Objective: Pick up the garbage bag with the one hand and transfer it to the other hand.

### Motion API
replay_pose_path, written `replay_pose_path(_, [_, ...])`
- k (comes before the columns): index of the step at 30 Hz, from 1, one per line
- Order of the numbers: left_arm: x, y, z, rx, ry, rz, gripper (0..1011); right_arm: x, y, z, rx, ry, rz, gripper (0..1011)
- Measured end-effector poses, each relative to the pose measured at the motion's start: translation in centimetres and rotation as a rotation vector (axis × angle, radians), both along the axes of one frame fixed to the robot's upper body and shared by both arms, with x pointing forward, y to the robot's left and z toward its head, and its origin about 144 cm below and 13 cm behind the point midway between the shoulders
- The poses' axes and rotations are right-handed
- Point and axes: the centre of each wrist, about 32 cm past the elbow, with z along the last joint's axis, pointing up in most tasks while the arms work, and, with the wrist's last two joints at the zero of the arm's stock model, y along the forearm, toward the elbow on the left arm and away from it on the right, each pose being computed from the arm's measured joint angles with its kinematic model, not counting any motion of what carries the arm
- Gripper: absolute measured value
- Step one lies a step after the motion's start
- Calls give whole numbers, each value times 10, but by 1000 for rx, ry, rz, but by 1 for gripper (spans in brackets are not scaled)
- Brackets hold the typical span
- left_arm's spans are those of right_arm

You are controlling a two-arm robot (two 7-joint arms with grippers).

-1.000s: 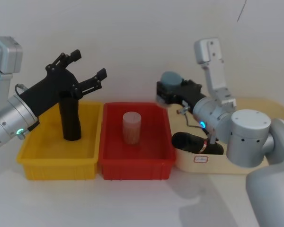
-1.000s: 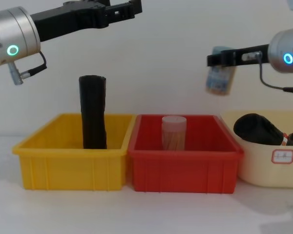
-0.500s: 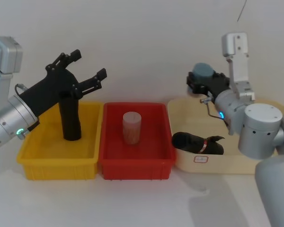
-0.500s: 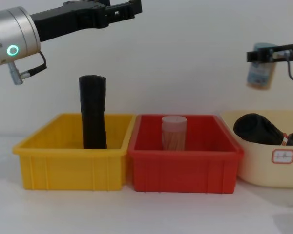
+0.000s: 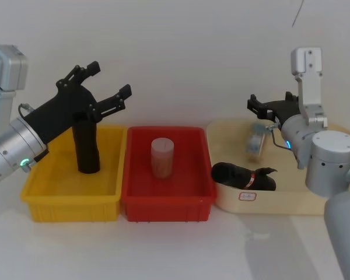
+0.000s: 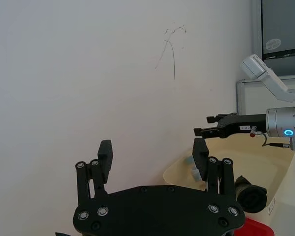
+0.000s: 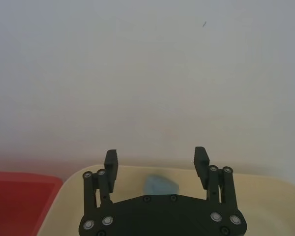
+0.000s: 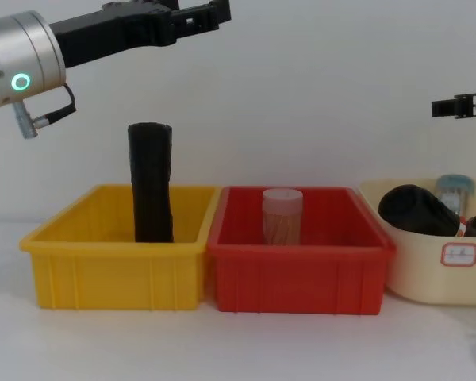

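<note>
Fingers of the right gripper (image 5: 270, 108) are apart, having just let a blue-capped jar (image 5: 256, 140) drop into the cream tub (image 5: 291, 204); the hand is now free. Fingers of the left gripper (image 5: 102, 87) are spread too, hovering above the yellow bin (image 5: 70, 198). Two black rolls: one upright in the yellow bin (image 5: 86, 146), the marked garbage bag (image 5: 243, 177) lying in the tub, not yet picked up. Two bins, one tub, one beige cup (image 5: 162, 157).
</note>
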Motion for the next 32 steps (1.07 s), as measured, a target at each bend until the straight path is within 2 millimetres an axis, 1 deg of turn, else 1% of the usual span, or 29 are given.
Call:
replay_pose_path(1, [0,0,0,0,0,0,1000,0,-1,-1,-2,0,-1,941])
replay_pose_path(2, [0,0,0,0,0,0,1000,0,-2,-1,-2,1,0,941])
replay_pose_path(3, [0,0,0,0,0,0,1000,-1,-3,-2,-2,2,1,983])
replay_pose_path(4, [0,0,0,0,0,0,1000,-1,-3,-2,-2,3,2,1001])
replay_pose_path(11, [0,0,0,0,0,0,1000,-5,-6,-4,5,-5,25,1000])
replay_pose_path(19, [0,0,0,0,0,0,1000,-18,-8,-2,33,-28,102,1000])
replay_pose_path(26, [0,0,0,0,0,0,1000,-37,-2,-3,56,-39,185,1000])
replay_pose_path(32, [0,0,0,0,0,0,1000,-47,4,-3,67,-44,226,999])
